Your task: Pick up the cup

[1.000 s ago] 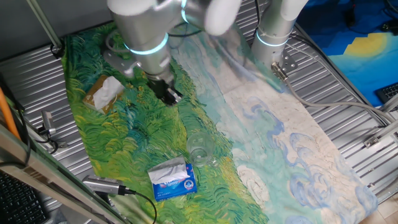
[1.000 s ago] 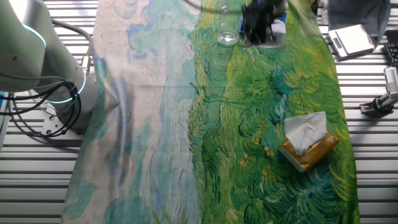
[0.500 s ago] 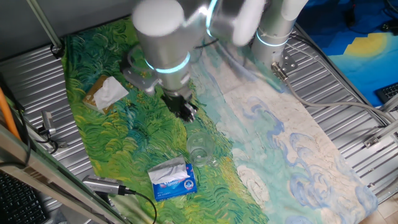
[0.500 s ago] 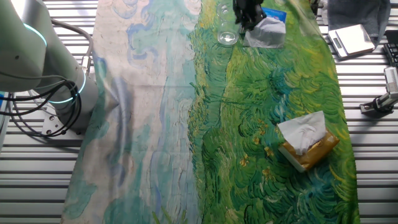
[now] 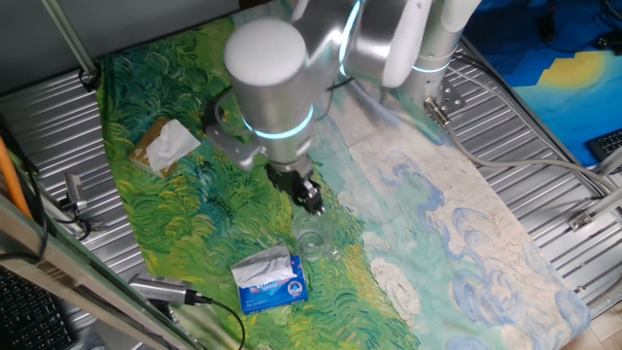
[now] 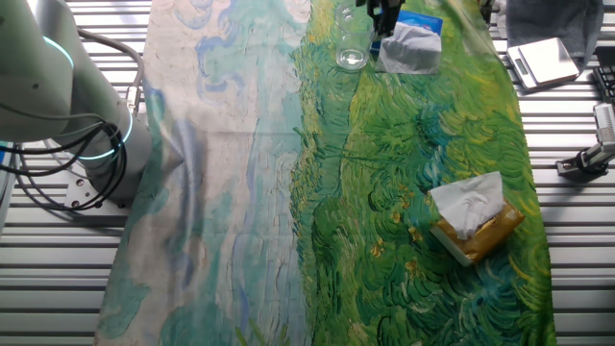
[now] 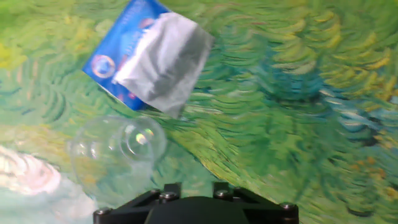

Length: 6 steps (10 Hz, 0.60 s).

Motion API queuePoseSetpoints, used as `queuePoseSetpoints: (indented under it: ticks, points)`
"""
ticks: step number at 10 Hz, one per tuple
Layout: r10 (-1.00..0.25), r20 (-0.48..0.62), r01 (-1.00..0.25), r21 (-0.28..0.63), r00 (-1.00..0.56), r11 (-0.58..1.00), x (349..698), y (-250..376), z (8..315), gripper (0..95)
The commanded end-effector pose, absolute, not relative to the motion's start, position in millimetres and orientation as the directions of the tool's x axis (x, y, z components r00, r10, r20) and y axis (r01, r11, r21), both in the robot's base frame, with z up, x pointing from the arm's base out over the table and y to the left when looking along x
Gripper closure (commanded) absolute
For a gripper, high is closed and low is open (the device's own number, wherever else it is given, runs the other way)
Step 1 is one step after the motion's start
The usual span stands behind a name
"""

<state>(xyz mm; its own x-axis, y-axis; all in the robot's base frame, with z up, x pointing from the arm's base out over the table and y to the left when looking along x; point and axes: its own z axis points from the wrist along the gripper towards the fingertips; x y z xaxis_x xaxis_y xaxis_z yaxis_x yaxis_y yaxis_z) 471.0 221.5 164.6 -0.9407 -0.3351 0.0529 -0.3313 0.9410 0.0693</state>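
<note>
The cup is small and clear and stands on the painted cloth, just beside the blue-and-white tissue packet. My gripper hangs just above and behind the cup, apart from it. Its dark fingers are too small to read. In the other fixed view the cup is at the top edge, with the gripper right beside it. In the hand view the cup lies low left, with the packet above it. The gripper's two black fingers show there at the bottom edge, apart from each other.
A brown tissue box with white tissue sits at the cloth's far left, but at its right in the other fixed view. The cloth covers a slatted metal table. A cabled device lies at the front edge.
The arm has moved across the cloth from near the tissue box to a spot just above the cup. The cup and packet have not moved.
</note>
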Motion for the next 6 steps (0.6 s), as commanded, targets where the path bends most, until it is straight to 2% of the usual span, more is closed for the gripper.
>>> queuePoseSetpoints:
  ticks: [1, 2, 3, 6]
  points:
    - [-0.33, 0.052, -0.327, 0.066, -0.942, 0.943, 470.5, 229.2, 160.9, 19.0]
    - [-0.33, 0.044, -0.327, 0.062, -0.943, 0.943, 470.1, 233.7, 158.7, 19.0]
    - [-0.331, 0.042, -0.328, 0.061, -0.943, 0.943, 470.0, 235.1, 158.1, 0.0]
    - [-0.336, 0.04, -0.334, 0.059, -0.941, 0.941, 469.6, 240.5, 155.8, 0.0]
